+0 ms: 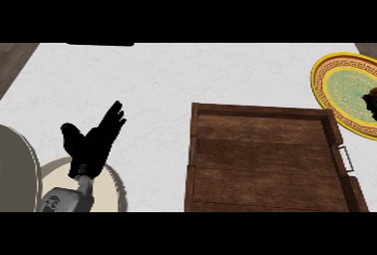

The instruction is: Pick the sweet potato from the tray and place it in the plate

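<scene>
Left hand (pixel 92 144) rests open at near left, fingers spread. Right hand (pixel 369 105) sits over the far-right plate (pixel 319 82) — its grip and the sweet potato's axis cannot be told.

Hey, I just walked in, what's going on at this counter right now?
The wooden tray shows nothing lying in it. At the view's right edge, the right hand is over the yellow-rimmed plate, with a bit of brown beside it that may be the sweet potato. Too much is cut off to be sure. The left hand rests open, fingers up, left of the tray.
</scene>
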Tool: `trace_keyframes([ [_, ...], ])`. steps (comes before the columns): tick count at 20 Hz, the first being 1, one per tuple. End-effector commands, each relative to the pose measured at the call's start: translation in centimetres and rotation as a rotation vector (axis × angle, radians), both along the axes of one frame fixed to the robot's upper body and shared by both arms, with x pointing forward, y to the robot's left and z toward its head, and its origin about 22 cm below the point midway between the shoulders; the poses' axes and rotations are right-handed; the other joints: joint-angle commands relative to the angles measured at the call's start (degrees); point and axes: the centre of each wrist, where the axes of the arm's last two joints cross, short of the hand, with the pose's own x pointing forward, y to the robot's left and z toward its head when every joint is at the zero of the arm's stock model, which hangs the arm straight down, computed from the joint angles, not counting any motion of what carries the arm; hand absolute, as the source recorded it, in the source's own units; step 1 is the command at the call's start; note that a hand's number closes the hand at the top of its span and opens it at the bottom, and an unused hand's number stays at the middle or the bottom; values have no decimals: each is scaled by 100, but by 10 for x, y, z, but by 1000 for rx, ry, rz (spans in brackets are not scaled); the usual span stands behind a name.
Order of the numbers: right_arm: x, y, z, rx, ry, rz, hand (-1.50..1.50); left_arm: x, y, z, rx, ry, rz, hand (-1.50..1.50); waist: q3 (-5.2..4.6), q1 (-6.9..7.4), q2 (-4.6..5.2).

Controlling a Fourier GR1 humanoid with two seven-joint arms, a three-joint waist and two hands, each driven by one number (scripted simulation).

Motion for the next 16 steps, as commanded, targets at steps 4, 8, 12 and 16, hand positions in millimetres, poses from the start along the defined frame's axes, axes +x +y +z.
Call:
trace_keyframes([
  [4,25,-23,3,5,-16,-22,150,-10,-10,-28,-1,109,-13,0,-52,143,128],
  [8,17,-44,7,-130,280,-93,-150,-8,-13,-24,4,96,-43,0,-68,297,195],
  [12,17,-35,-22,-121,414,-3,-150,-8,-15,-21,0,94,-48,0,-39,420,229],
  [16,29,-34,-8,-36,359,95,-150,-3,-14,-17,8,85,-42,0,-27,371,207],
])
